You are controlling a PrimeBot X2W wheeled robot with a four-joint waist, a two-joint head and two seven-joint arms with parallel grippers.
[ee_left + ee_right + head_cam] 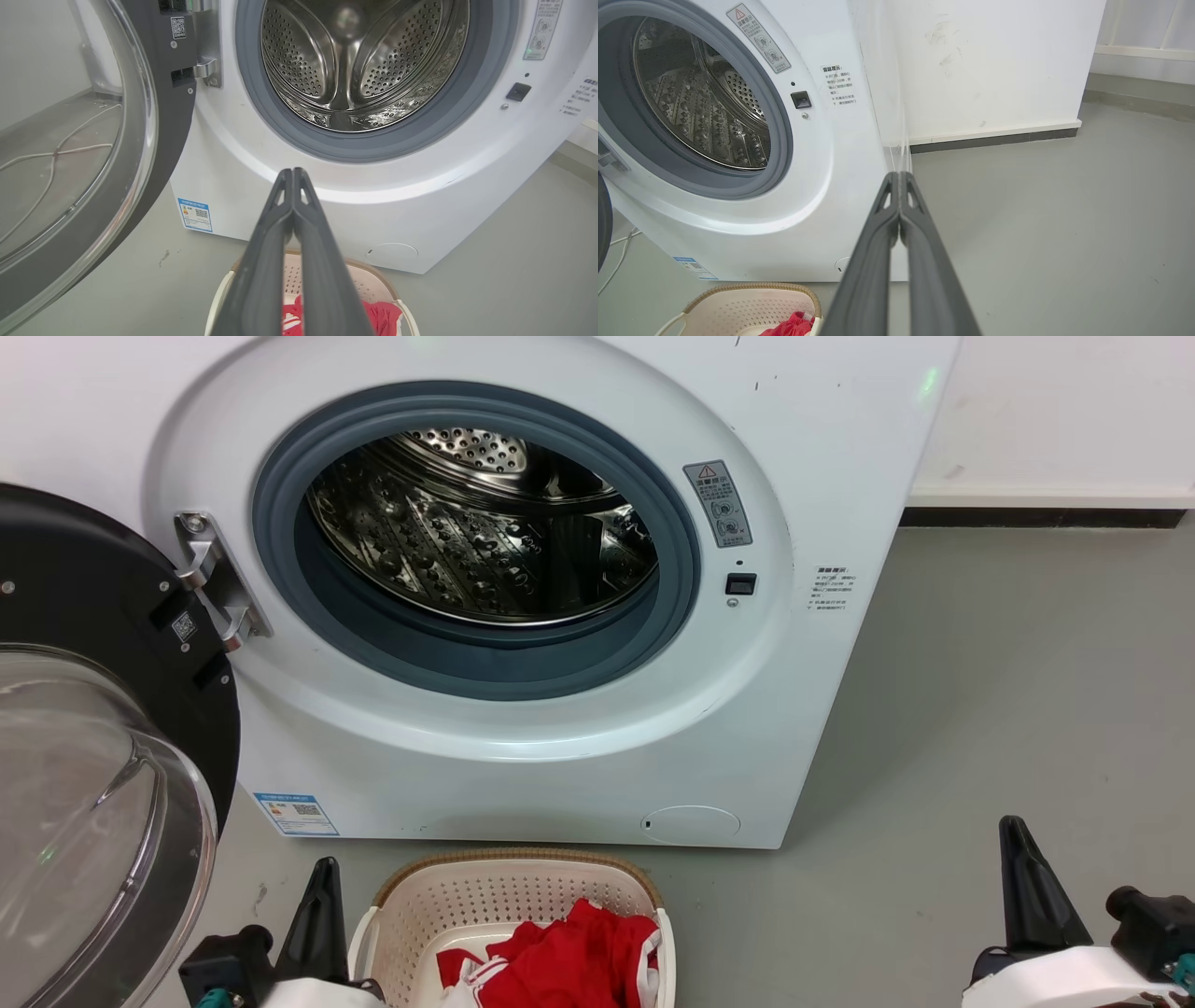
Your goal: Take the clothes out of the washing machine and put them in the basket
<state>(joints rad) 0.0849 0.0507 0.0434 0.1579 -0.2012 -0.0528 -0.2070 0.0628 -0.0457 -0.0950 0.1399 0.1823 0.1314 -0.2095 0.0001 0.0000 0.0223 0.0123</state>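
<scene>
Red clothes (569, 957) lie heaped in the basket (513, 861), which sits on the floor (980, 709) just in front of the washing machine (523, 775), between the two arms.

Head view: door (84, 579) swung wide to the robot's left, porthole facing the camera. Drum (485, 532) is bare steel, no fabric that I can see. Left end effector (322, 887) is low left, just beside the basket. Right end effector (1019, 859) is low right, well apart from it. Both point toward the machine and touch nothing.

Left wrist view: fingers pressed together tip to tip, nothing between them. They aim at the machine's front below the porthole, basket underneath. Straight look into the drum shows paddles and back wall clean.

Right wrist view: same story — fingers closed on nothing, aimed past the machine's right corner at the wall (994, 70). Drum seen at an angle, bare there too.

Read: unloading looks finished, arms idle. Only the drum's low front, behind the grey gasket (448, 663), is hidden. Next move, if any, is a check there — that would need an opened end effector going in through the porthole.

Orientation: clothes are a crumpled pile, no clear long axis. Basket's rounded far end points at the machine. Its near end is cropped, so I can't confirm its long axis.
</scene>
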